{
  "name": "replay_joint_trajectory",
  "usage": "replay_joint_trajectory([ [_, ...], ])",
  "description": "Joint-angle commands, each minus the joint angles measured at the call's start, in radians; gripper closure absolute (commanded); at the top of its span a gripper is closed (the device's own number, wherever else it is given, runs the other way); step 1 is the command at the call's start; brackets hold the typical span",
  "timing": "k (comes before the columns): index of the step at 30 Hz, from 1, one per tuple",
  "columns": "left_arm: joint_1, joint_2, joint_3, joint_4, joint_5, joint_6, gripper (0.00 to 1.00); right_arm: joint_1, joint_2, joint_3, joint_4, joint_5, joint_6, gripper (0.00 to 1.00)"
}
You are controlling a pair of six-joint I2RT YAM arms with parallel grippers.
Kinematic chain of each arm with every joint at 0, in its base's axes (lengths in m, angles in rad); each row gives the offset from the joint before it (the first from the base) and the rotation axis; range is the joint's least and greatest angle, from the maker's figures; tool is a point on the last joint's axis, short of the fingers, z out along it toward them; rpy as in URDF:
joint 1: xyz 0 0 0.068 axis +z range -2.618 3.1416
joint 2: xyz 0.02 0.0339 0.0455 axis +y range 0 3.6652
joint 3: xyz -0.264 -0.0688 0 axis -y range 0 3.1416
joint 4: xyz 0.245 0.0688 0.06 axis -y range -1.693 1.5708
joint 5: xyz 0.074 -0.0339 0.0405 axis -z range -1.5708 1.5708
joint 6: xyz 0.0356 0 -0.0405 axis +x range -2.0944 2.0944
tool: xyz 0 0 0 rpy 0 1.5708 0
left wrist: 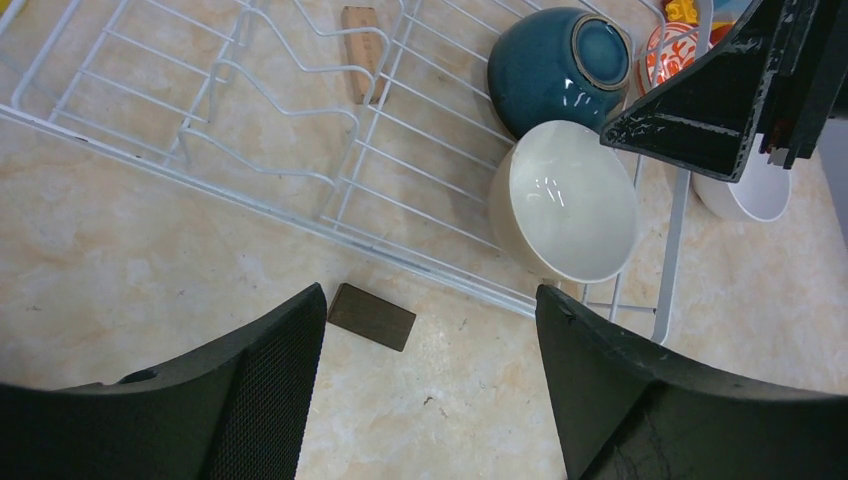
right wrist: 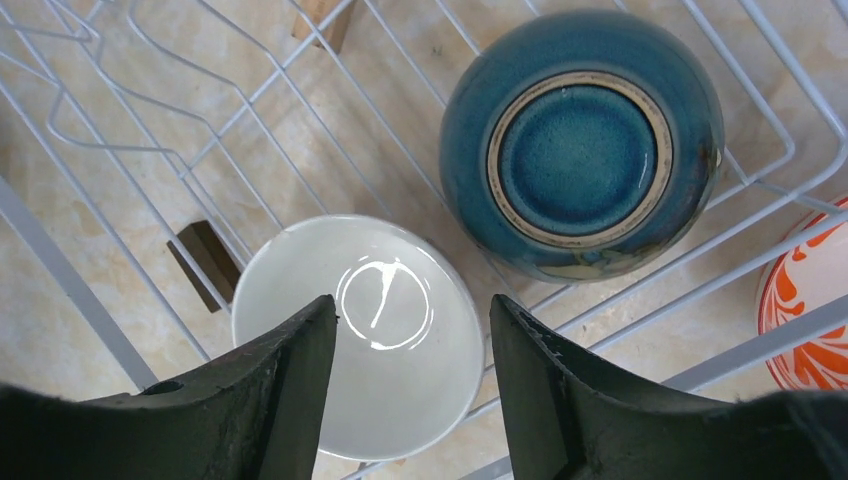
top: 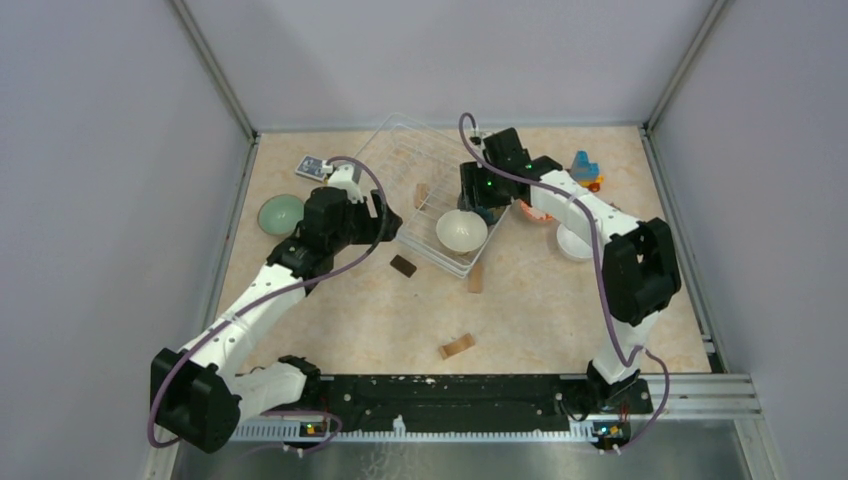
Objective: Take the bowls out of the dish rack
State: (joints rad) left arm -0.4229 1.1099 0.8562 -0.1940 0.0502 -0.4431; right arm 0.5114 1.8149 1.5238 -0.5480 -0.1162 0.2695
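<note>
1. Dish rack (top: 415, 170): stands on the table (top: 380, 310), angled to the table edges. Two bowls remain inside it.
2. Beige bowl (left wrist: 565, 210): sits mouth up in the rack corner nearest the arms.
3. Dark teal bowl (right wrist: 580, 145): lies just beside the beige bowl, turned over with its foot ring showing.
4. Bowls on the table: the pale green bowl (top: 281, 213) is left of the rack and the white bowl (top: 573, 243) is right of it. The orange-patterned bowl (right wrist: 810, 310) appears to lie just outside the rack's right side, although the right arm hides most of it from above.
5. Right claw (right wrist: 412, 310): positioned over the beige bowl, fingers spread, gripping nothing. Contact with the rim cannot be confirmed.
6. Left claw (left wrist: 428, 305): positioned over the table just outside the rack's near rail, fingers wide apart and empty. A dark block (left wrist: 372, 316) lies beside its left fingertip.
</note>
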Motion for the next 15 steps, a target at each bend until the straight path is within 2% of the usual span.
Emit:
replay_joint_trajectory([
  [1,0.004,-0.014,0.015,0.041,0.022,0.011,0.19,0.029,-0.043,0.004,-0.023,0.064,-0.029,0.42],
  [9,0.004,-0.019,0.013,0.038,0.022,0.015,0.19,0.036,0.02,-0.004,-0.075,0.169,-0.05,0.41],
  [15,0.004,-0.017,0.016,0.037,0.026,0.014,0.19,0.035,0.064,-0.009,-0.051,0.102,-0.031,0.47],
])
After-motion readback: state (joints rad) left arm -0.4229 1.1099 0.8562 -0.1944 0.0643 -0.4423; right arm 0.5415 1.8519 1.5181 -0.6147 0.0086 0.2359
